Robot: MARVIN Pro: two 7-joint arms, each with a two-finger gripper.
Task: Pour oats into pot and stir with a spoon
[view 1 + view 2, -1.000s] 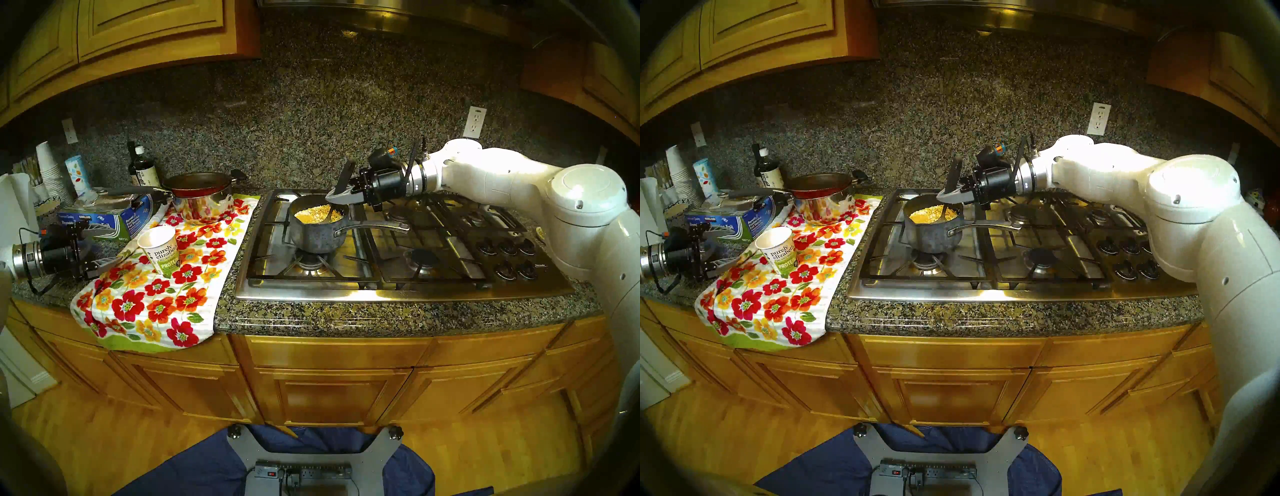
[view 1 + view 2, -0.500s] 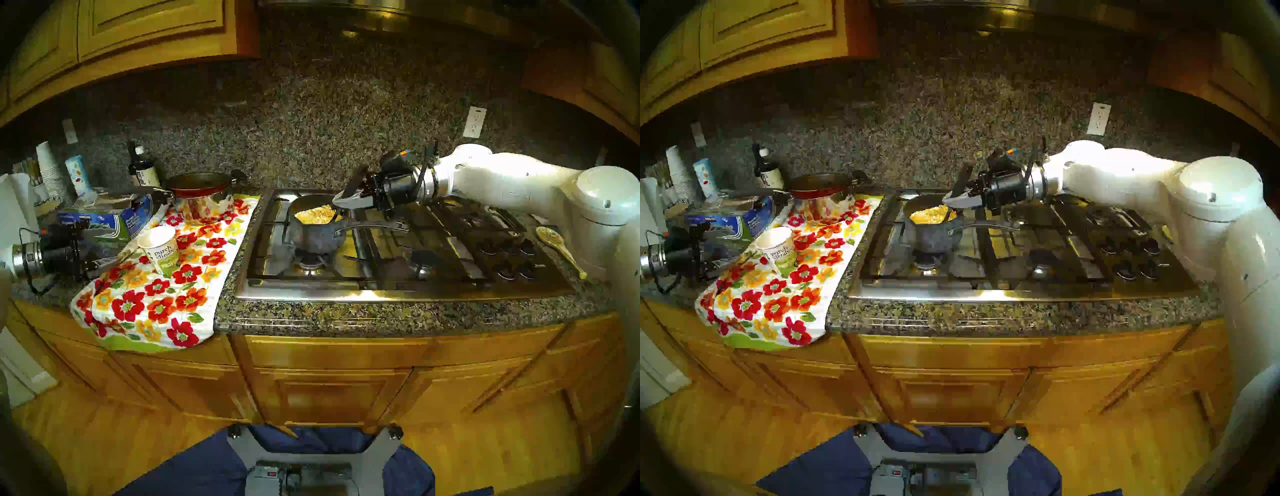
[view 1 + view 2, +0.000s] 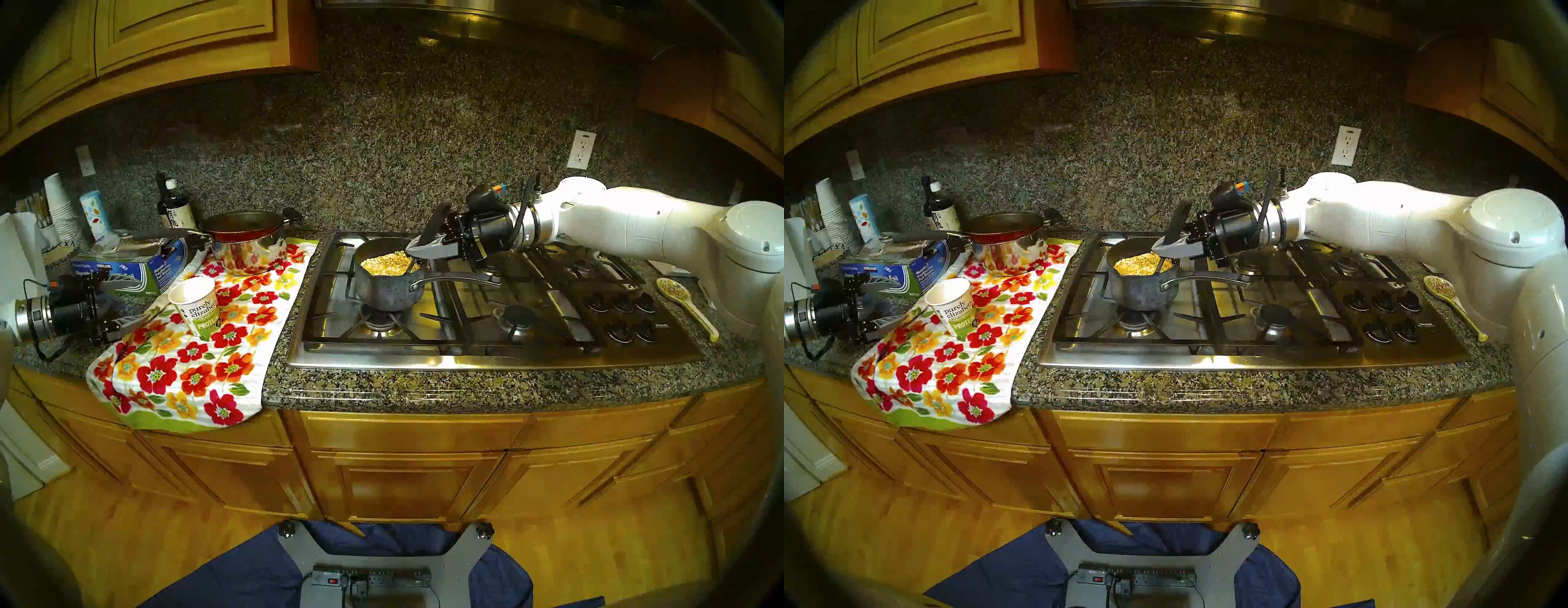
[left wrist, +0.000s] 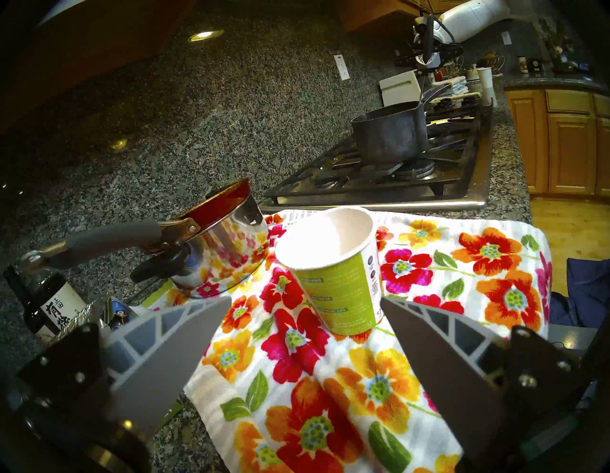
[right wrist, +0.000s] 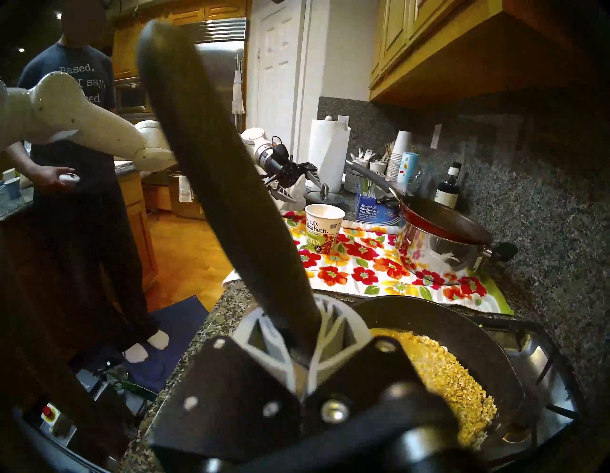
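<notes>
granite worktop: my right end effector (image 3: 418,250) grips spoon (image 3: 432,223) steeply upright, bowl down in pot (image 3: 388,278) oats (image 3: 388,262); left end effector (image 4: 305,322) open, idle.

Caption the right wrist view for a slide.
Right pincer clamps the spoon over the pot of oats.

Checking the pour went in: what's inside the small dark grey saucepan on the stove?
Pale yellow oats fill the small dark grey saucepan, with the slim dark spoon dipping in; its bowl is hidden.
</notes>
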